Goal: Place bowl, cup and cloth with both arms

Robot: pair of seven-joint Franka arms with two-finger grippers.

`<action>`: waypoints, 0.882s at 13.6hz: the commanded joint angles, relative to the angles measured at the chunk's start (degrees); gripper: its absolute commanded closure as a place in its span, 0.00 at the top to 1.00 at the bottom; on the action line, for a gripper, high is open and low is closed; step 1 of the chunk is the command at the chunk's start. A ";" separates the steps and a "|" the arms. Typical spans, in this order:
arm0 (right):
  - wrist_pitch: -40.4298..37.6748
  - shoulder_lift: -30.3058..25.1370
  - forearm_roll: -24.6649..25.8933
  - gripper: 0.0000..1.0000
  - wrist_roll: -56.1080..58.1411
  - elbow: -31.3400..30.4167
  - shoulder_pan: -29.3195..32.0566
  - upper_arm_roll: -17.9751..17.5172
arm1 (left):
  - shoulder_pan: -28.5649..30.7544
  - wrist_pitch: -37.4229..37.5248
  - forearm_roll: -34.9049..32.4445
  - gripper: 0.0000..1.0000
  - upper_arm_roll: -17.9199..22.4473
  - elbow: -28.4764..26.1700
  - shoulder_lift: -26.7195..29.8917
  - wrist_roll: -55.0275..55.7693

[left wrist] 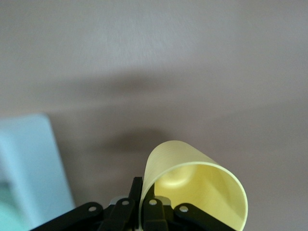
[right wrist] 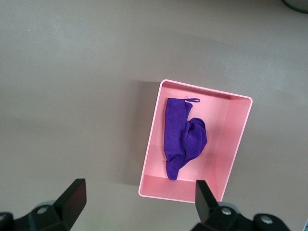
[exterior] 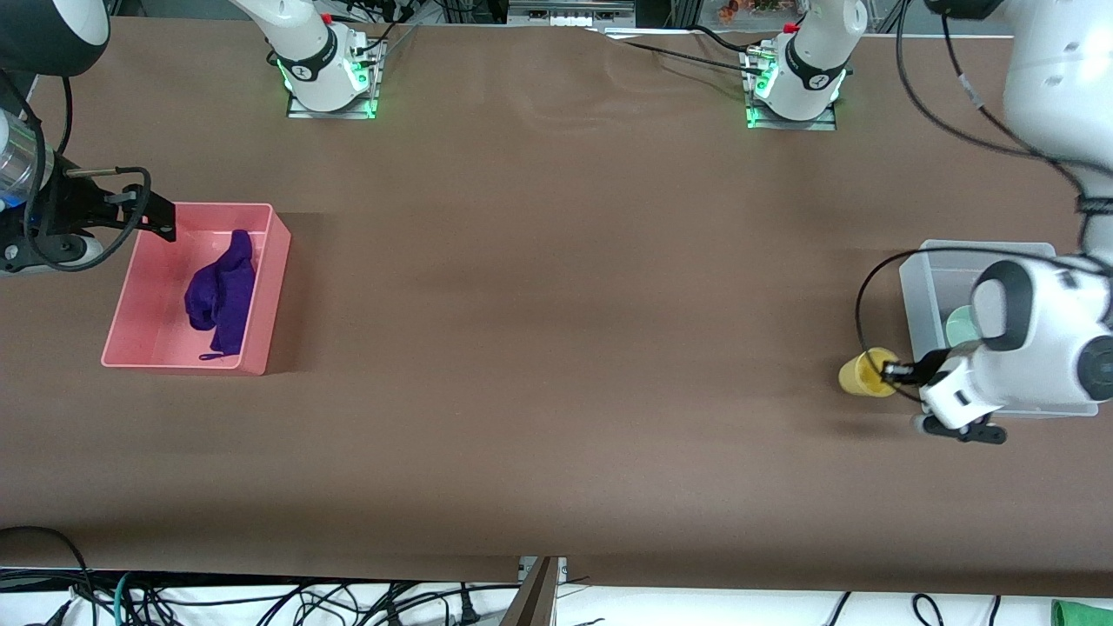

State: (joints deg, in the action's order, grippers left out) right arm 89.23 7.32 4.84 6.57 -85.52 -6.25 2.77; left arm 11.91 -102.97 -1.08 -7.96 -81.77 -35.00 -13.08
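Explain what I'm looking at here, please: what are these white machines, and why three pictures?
These are two robot arms bolted to a brown table. One picture looks down from a high camera facing them; the other two come from cameras on each arm's wrist. The left gripper grips the yellow cup by its rim, jaws closed, beside a clear bin that holds the green bowl. The right gripper hangs over the table by a pink tray, jaws open and empty. The purple cloth lies in that tray.
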 commanded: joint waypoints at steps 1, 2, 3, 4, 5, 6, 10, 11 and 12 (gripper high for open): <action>0.15 0.07 -0.53 1.00 -0.51 0.18 0.19 -0.13 | 0.74 8.90 -6.25 0.00 1.10 -2.87 8.18 -8.59; 0.15 0.07 -0.53 1.00 -0.51 0.18 0.19 -0.13 | 1.96 9.27 -10.91 0.00 0.93 -3.04 8.55 -11.24; 0.24 0.07 -0.53 1.00 -0.51 0.18 0.27 -0.05 | 3.98 8.75 -13.05 0.00 1.01 -3.31 8.29 -13.61; 0.33 0.07 -0.53 1.00 -0.51 0.18 0.27 -0.05 | 7.04 7.44 -13.42 0.00 0.92 -4.35 7.94 -17.82; 0.33 0.15 -0.53 1.00 -0.51 0.18 0.27 -0.05 | 9.16 3.52 -13.42 0.00 0.92 -6.54 7.93 -22.12; 0.33 0.07 -0.53 1.00 -0.51 0.18 0.27 -0.05 | 11.27 -2.27 -13.42 0.00 0.92 -9.26 7.85 -24.43; 0.42 0.15 -0.53 1.00 -0.51 0.18 0.27 0.04 | 15.68 -13.93 -13.25 0.05 0.92 -13.24 5.56 -31.91; 0.24 0.16 -0.53 1.00 -0.51 0.18 0.27 0.04 | 15.78 -13.84 -12.81 0.60 0.92 -13.59 5.47 -32.09; 0.33 0.16 -0.62 1.00 -0.51 0.18 0.27 0.04 | 16.82 -13.40 -12.20 1.00 0.75 -14.03 5.30 -32.18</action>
State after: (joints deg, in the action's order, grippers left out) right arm 89.38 7.62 4.83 6.57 -85.52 -6.22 2.88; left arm 27.82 -116.80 -13.44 -6.36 -94.77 -30.86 -43.81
